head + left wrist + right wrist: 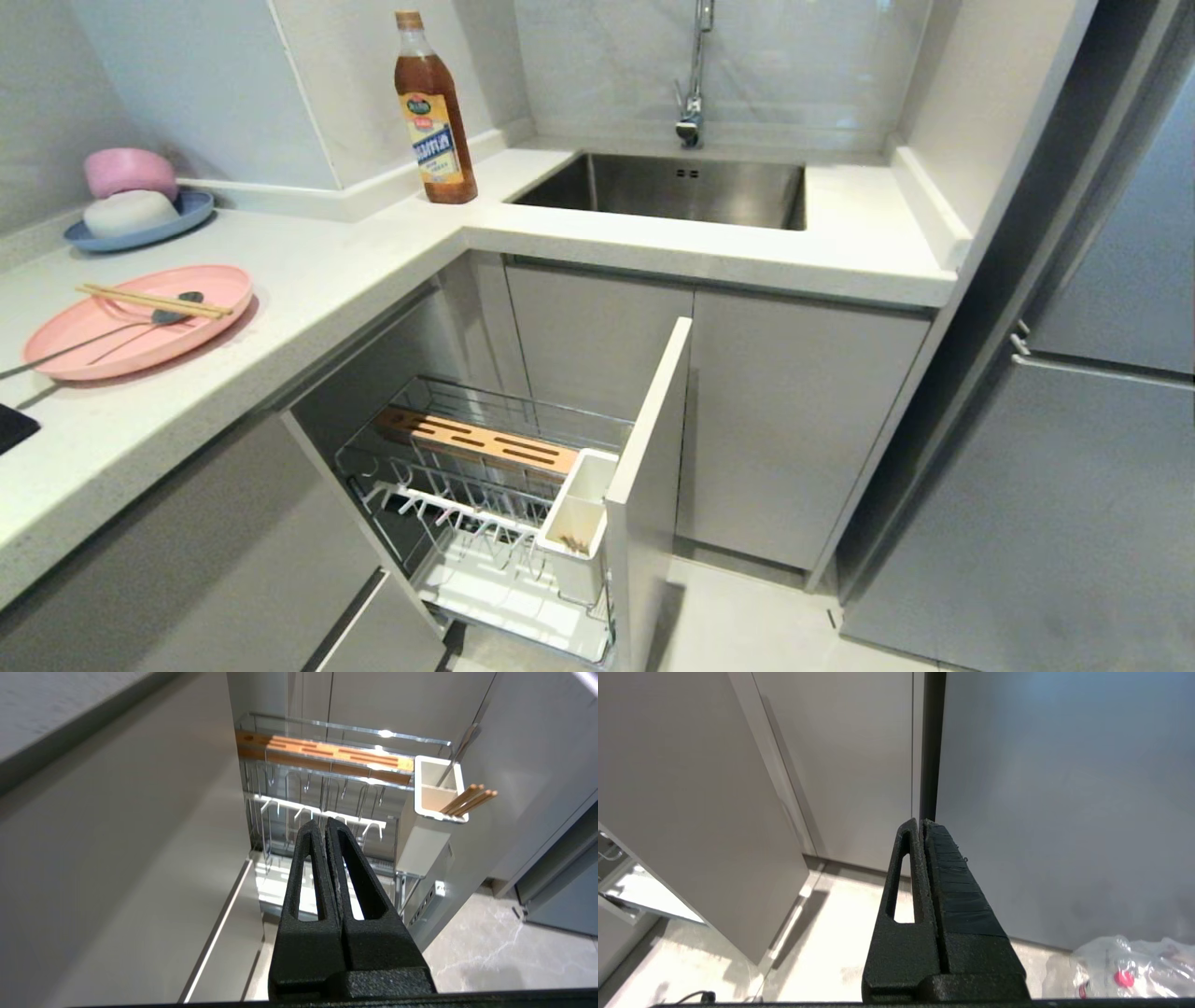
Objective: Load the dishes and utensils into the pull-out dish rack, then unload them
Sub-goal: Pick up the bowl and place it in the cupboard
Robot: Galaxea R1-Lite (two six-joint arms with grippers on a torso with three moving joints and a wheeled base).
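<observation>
The pull-out dish rack [495,504] stands drawn out of the lower cabinet beneath the white worktop [308,280], its pale grey front panel [649,467] facing the floor space. Across its chrome wire basket lies the slotted copper-brown strip [476,439], and the white utensil caddy [579,518] sits at the panel end, above the white drip tray [504,597]. In the left wrist view a few wooden chopsticks [469,800] lean out of that caddy.

On the worktop at the robot's left rests a pink plate [140,322] carrying a pair of chopsticks [154,301] and a grey metal spoon [112,331] whose long handle runs over the rim. Further back, a blue plate [140,229] holds a pale bowl [131,213] turned upside down and a pink bowl [131,173] behind it.

A brown sauce bottle [434,117] with a yellow and blue label stands beside the steel sink [672,191]; its writing is too small to read.

The left hand [324,823] is clenched on nothing, pointing towards the rack. The right hand [922,823] is likewise clenched and empty, near a grey cabinet door, with a crumpled plastic bag [1120,966] on the floor.
</observation>
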